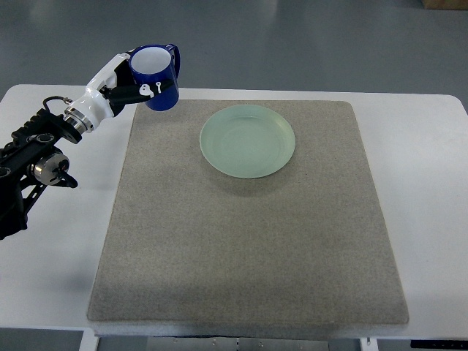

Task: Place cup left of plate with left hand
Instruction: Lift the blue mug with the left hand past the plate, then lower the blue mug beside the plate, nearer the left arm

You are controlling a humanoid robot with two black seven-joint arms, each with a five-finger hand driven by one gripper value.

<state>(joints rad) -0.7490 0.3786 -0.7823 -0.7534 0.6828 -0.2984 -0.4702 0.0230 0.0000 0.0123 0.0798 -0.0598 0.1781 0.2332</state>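
A dark blue mug [155, 76] with a white inside is held roughly upright above the table in the left hand, mouth open to the camera and handle toward the far right, at the far left corner of the mat. A pale green round plate [248, 140] lies flat to its right, well apart, empty.

A grey felt mat [248, 241] covers most of a white table [431, 183] over grey floor [292, 36].

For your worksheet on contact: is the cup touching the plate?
Apart. The top view shows the cup in the left hand, with bare mat between it and the plate.
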